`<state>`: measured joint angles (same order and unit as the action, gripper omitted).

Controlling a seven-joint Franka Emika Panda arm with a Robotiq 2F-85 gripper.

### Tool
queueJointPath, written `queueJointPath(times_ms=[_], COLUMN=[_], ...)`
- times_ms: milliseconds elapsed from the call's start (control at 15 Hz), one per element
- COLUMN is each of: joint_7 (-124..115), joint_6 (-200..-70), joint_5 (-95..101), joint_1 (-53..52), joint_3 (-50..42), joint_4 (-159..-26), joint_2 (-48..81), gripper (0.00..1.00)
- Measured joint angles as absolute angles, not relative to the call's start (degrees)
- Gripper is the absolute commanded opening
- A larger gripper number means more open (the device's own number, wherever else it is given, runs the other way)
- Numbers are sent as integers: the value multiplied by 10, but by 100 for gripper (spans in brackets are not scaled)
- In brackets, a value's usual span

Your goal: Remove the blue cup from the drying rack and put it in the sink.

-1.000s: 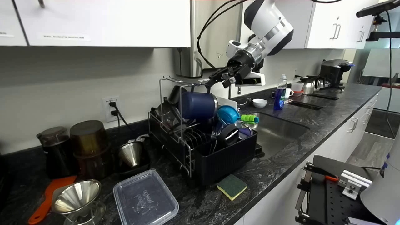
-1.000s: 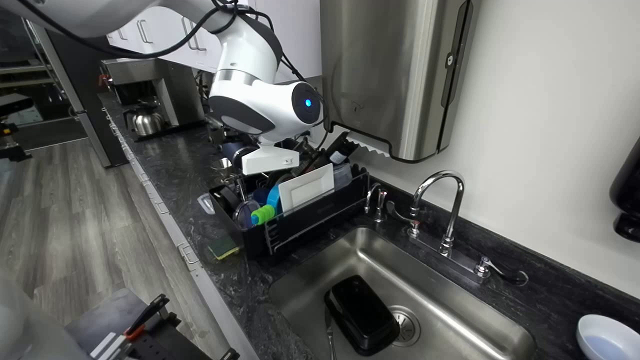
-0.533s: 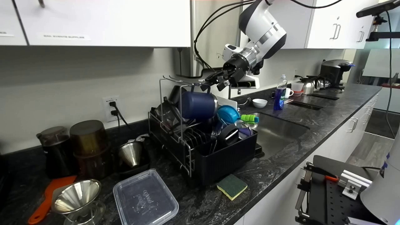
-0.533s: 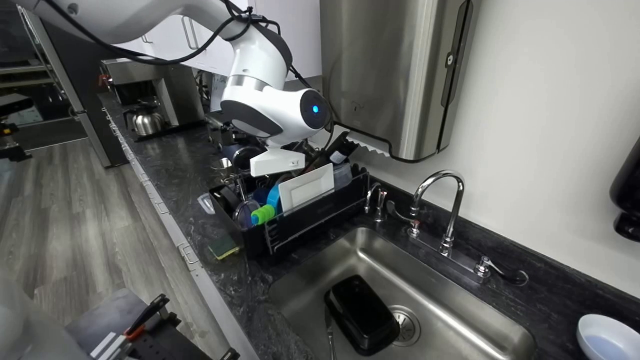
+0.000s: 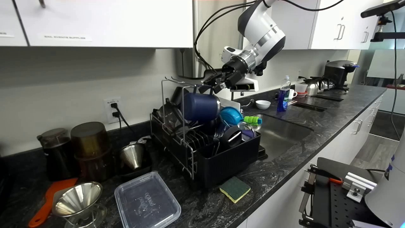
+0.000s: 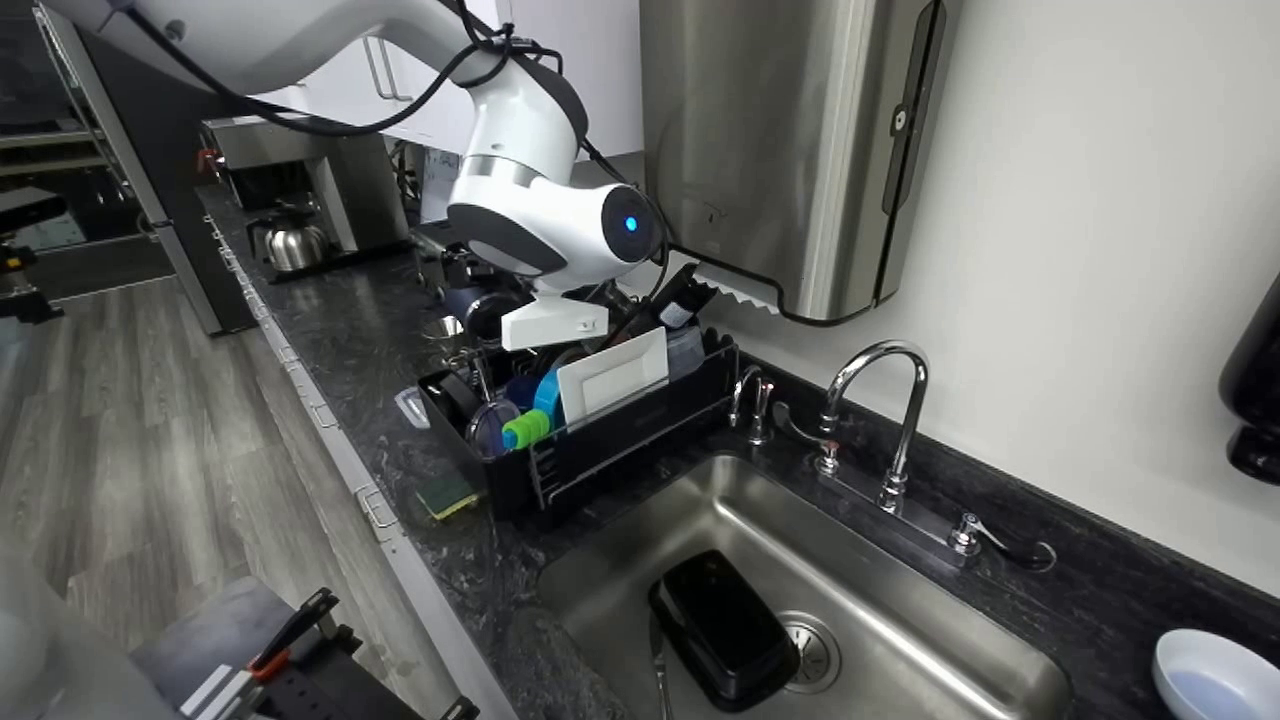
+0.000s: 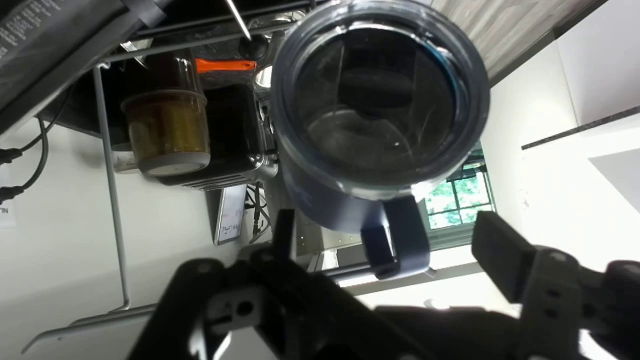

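Observation:
The dark blue cup (image 5: 200, 107), a mug with a steel rim, hangs on its side by its handle from the top wire of the drying rack (image 5: 227, 161). In the wrist view the cup's mouth (image 7: 377, 105) faces the camera, and its handle (image 7: 410, 240) hangs over a metal rod. My gripper (image 5: 209, 89) is open at the handle. In the wrist view the gripper (image 7: 392, 245) has one finger on each side of the handle, with gaps on both sides. The sink (image 6: 870, 570) is beside the rack. My fingers are hidden behind the arm in that exterior view.
The rack also holds a bright blue bowl (image 5: 231, 116), a white square plate (image 6: 615, 375), a green-sleeved item (image 6: 527, 428) and cutlery. A black container (image 6: 725, 630) lies in the sink. A faucet (image 6: 905, 420) stands behind it. A paper towel dispenser (image 6: 770, 150) hangs above.
My gripper has moved toward the cup's handle, leftward and a little down in an exterior view, with the fingers now around the handle. The cup has not moved.

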<state>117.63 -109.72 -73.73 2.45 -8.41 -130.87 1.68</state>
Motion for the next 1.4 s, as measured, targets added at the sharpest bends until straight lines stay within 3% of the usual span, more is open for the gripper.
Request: queueJointPath(times_ms=[533, 1400], joint_7=[1176, 1173], joint_6=[-1096, -1094], joint_5=[-739, -736], joint_1=[25, 26], joint_3=[-82, -66], joint_4=[-1305, -1326], joint_2=[19, -17], gripper=[4, 4])
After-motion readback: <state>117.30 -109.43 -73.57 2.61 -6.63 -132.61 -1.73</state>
